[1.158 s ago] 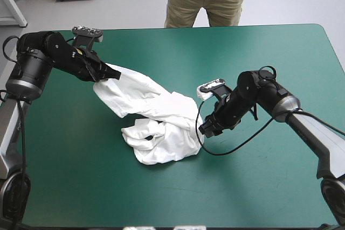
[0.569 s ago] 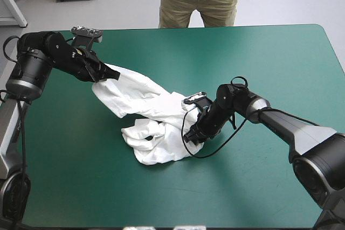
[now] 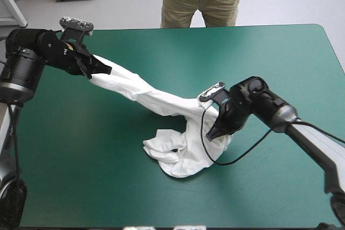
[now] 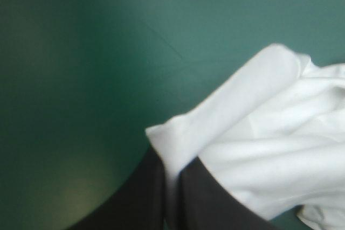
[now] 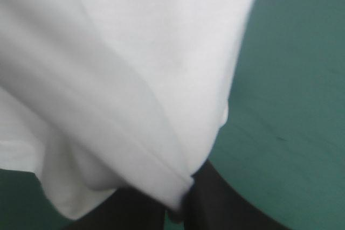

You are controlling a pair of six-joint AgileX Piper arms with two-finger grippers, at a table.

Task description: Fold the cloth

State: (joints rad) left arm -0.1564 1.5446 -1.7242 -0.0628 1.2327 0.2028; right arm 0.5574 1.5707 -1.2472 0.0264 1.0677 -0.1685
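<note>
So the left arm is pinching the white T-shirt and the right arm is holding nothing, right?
Not quite: the right jaws are shut on the T-shirt too, as the right wrist view shows. The left jaws are pinching it, as you said.

Out at nine o'clock, the left arm [image 3: 32, 60]: glossy black, fat rounded segments, a silver-grey band [image 3: 18, 85] ringing the big joint. Toward four o'clock, the right arm [image 3: 264, 103]: same black shells, then a long pale-grey link [image 3: 318, 145]. On the left gripper [image 3: 104, 70] and right gripper [image 3: 213, 133], black fingers [image 4: 135, 197], straight, tapering, seemingly smooth.
</note>
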